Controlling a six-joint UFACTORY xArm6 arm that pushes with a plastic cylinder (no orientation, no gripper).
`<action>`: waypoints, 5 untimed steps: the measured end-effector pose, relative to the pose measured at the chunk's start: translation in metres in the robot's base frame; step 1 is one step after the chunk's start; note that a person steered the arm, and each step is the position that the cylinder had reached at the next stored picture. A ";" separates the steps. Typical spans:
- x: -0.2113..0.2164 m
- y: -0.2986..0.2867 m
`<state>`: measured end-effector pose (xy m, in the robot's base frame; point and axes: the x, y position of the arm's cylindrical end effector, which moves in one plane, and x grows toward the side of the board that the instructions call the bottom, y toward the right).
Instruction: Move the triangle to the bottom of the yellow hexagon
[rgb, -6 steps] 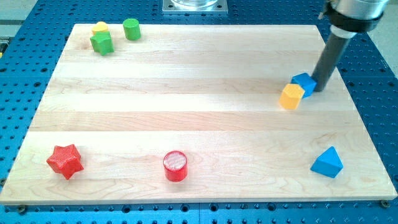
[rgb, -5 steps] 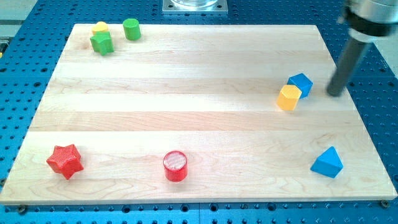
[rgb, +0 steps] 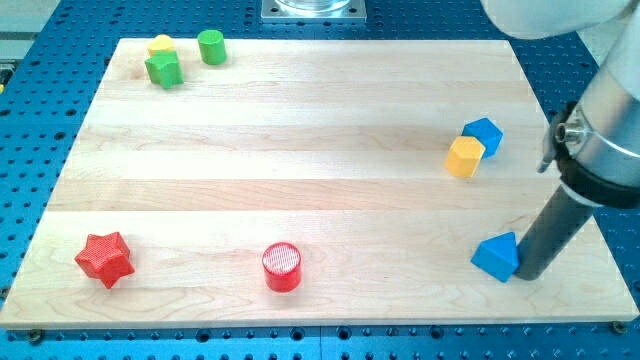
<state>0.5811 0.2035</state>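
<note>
The blue triangle (rgb: 496, 256) lies near the board's bottom right. My tip (rgb: 527, 274) stands right against the triangle's right side. The yellow hexagon (rgb: 466, 157) sits well above the triangle, at the right of the board, touching a blue cube (rgb: 484, 134) at its upper right.
A green block (rgb: 163, 69), a small yellow block (rgb: 160, 45) and a green cylinder (rgb: 211, 46) sit at the top left. A red star (rgb: 104, 259) is at the bottom left and a red cylinder (rgb: 282, 267) at the bottom middle. The wooden board (rgb: 300, 180) lies on a blue perforated table.
My tip left the blue cube, swung down the right side and reached the triangle's right side. The triangle has slid a little to the left.
</note>
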 end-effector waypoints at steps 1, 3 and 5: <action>0.019 -0.006; -0.022 -0.059; -0.044 -0.045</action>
